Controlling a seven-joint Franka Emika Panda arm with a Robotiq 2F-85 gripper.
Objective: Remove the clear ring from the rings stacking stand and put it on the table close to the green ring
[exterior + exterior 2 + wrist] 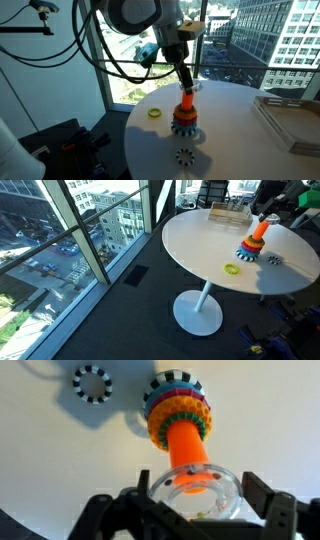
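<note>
The clear ring [195, 498] is just above the top of the orange-red peg [183, 445] of the rings stacking stand [185, 120], between my fingers. My gripper [197, 492] touches the ring on both sides and is nearly wide open around it. Coloured rings [178, 412] stay stacked low on the stand. In both exterior views my gripper [185, 88] [262, 220] is at the peg's top; the stand also shows in an exterior view [252, 246]. The green ring [154, 113] [232, 269] lies flat on the white table [240, 145] [195, 245], a short way from the stand.
A dark toothed ring [184, 156] [273, 259] [92, 383] lies on the table near the stand. A flat light brown box [290, 120] [226, 215] rests at the table's far side. Large windows [70, 230] stand close to the table edge.
</note>
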